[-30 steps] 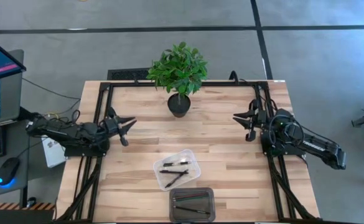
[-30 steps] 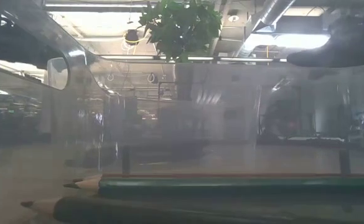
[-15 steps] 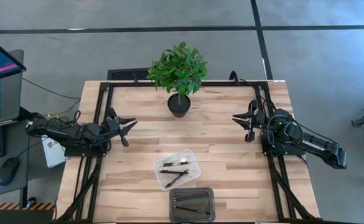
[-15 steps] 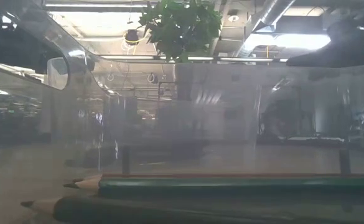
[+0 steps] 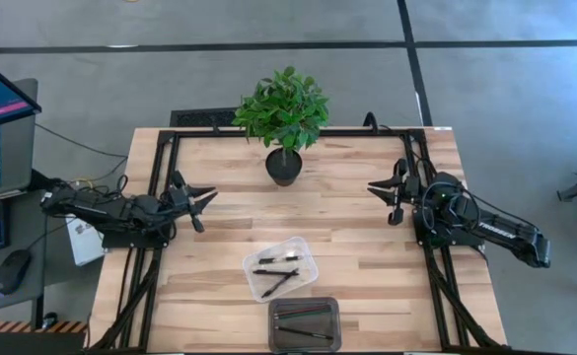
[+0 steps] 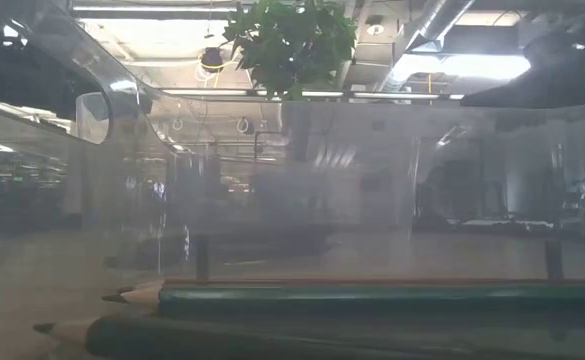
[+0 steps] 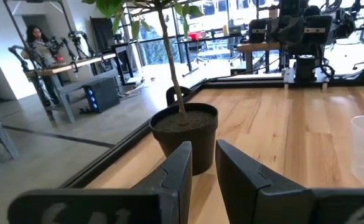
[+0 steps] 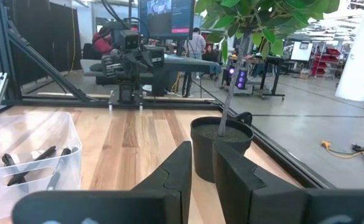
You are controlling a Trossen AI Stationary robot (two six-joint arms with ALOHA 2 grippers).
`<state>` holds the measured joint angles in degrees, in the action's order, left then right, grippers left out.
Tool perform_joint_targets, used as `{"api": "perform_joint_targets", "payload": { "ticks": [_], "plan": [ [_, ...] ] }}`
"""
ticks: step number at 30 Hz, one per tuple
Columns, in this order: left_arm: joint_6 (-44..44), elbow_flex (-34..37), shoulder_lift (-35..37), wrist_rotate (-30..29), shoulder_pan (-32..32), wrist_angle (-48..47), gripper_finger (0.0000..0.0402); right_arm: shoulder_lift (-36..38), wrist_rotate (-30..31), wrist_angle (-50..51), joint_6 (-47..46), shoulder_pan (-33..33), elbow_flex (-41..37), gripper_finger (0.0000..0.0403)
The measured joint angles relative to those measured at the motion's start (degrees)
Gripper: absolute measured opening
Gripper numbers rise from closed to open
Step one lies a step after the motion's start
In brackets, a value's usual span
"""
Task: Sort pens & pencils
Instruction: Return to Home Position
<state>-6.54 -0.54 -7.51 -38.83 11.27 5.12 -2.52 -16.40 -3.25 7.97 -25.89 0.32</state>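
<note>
A few black pens [image 5: 279, 270] lie in a clear tray [image 5: 302, 248] near the table's middle; the right wrist view shows these pens [image 8: 33, 155] too. Slim pencils [image 5: 304, 318] lie in a dark tray [image 5: 273, 325] at the near edge. In the low view the pencils [image 6: 372, 297] lie close up, their tips pointing to the picture's left. My left gripper [image 5: 206, 204] hovers over the table's left side, far from both trays, its fingers a narrow gap apart [image 7: 203, 152]. My right gripper [image 5: 379, 197] hovers on the right side, also narrowly open [image 8: 201, 152]. Neither holds anything.
A potted plant [image 5: 284, 118] stands in a dark pot [image 5: 284, 168] at the middle of the table's far side, between the two grippers. Bare wood lies around the trays. A monitor, keyboard and mouse sit off the table's left edge. People show far off in the room.
</note>
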Motion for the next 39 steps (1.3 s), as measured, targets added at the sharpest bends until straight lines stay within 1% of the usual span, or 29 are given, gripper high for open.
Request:
{"api": "perform_joint_targets", "payload": {
  "ticks": [5,39],
  "plan": [
    [-1.2,0.0,0.0,0.0,0.0,0.0,0.0064,0.0,0.0,0.0,0.0,0.0,0.0,0.0086],
    [-1.2,0.1,0.0,0.0,0.0,-0.1,0.0064,0.0,0.0,0.0,0.0,0.0,0.0,0.0086]
  ]
}}
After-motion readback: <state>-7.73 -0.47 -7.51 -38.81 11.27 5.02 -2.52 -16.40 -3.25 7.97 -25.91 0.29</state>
